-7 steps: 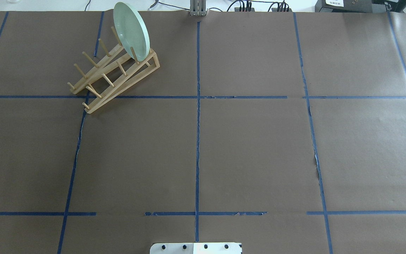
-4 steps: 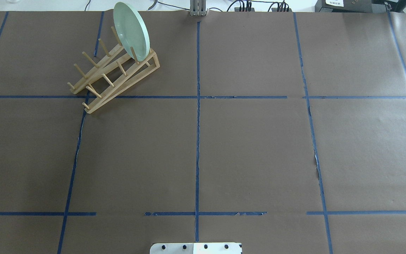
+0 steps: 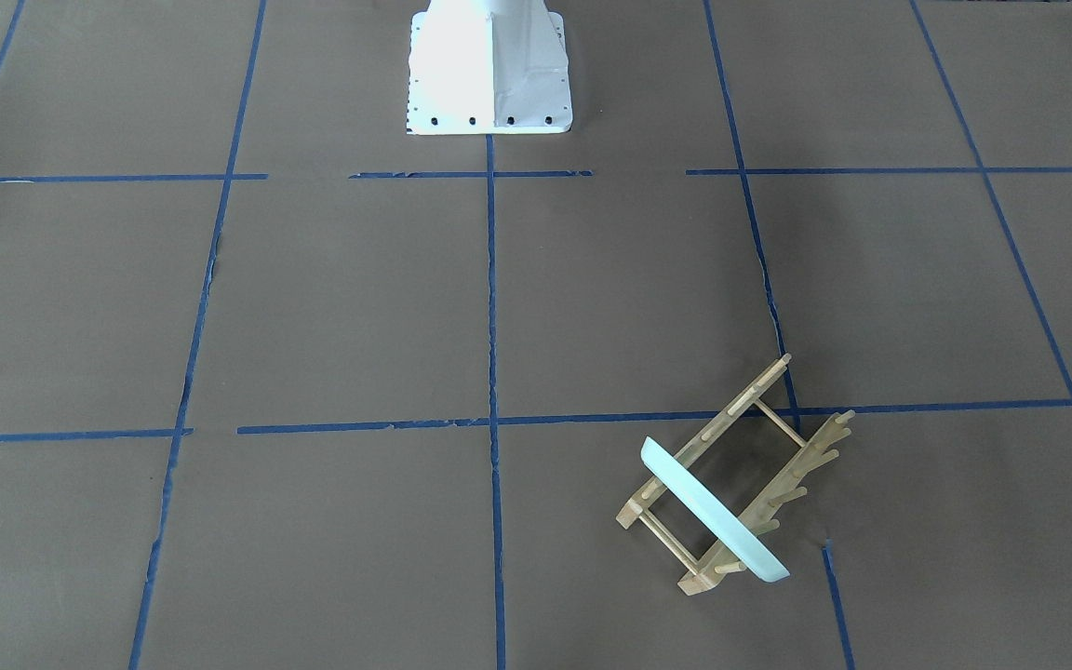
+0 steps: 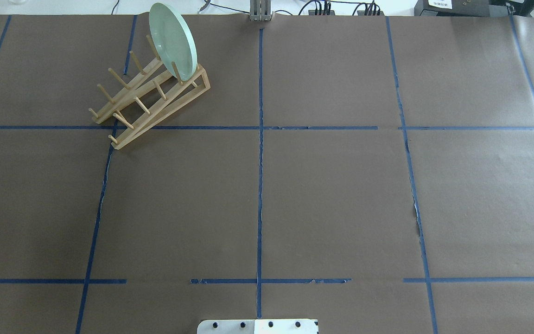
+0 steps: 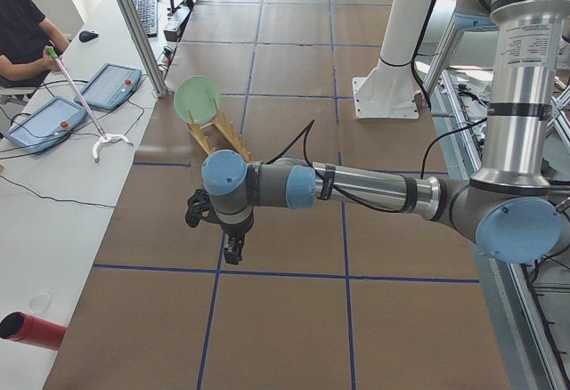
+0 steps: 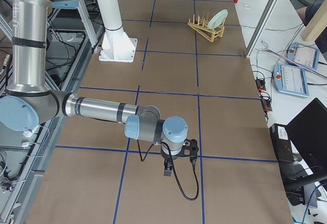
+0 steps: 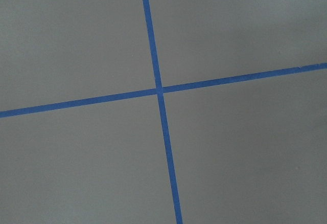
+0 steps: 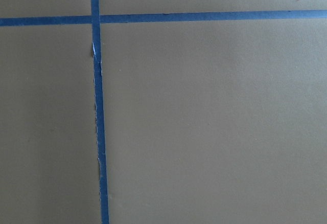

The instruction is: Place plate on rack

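Note:
The pale mint-green plate [image 4: 173, 39] stands on edge between the pegs at the far end of the light wooden rack [image 4: 155, 116], at the table's far left. Both show in the front view, plate [image 3: 713, 512] and rack [image 3: 731, 408], and small in the side views [image 5: 197, 99] [image 6: 219, 18]. My left gripper [image 5: 233, 252] hangs above the table, well short of the rack; I cannot tell if it is open. My right gripper [image 6: 167, 172] hangs over the table's other end, far from the rack; its state is also unclear. Both wrist views show only brown paper and blue tape.
The robot base [image 4: 257, 326] sits at the near middle edge. Blue tape lines grid the brown paper. An operator [image 5: 22, 34], teach pendants [image 5: 111, 83] and a red cylinder [image 5: 31, 329] lie along the side bench beyond the table's far edge.

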{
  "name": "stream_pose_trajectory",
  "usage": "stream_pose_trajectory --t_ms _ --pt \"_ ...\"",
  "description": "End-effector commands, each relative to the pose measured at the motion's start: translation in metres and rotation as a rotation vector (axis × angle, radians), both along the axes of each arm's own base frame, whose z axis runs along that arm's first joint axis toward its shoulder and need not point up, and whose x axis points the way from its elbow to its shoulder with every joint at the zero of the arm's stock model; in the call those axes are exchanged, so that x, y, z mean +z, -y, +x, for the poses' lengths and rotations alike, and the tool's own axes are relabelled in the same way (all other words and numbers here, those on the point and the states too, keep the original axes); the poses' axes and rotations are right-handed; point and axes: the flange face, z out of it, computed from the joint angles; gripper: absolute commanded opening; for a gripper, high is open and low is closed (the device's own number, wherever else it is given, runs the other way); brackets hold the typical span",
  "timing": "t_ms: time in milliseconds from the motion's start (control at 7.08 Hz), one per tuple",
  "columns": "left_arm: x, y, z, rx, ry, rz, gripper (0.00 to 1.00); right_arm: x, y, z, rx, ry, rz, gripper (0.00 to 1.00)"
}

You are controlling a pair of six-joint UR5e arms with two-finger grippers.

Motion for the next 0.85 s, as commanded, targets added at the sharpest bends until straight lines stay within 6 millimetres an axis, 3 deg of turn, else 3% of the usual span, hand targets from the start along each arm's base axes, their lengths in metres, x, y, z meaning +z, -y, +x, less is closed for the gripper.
stream_pose_trajectory --t_ms 0,707 --pt "-0.002 -0.0016 -0.0015 -0.001 0.004 0.002 1.0 -0.0007 0.0002 0.0 0.0 0.0 0.002 1.0" --pt "0.0023 -0.0024 -0.0025 -0.002 0.008 -0.013 1.0 -0.0007 0.0002 0.0 0.0 0.0 0.002 1.0"
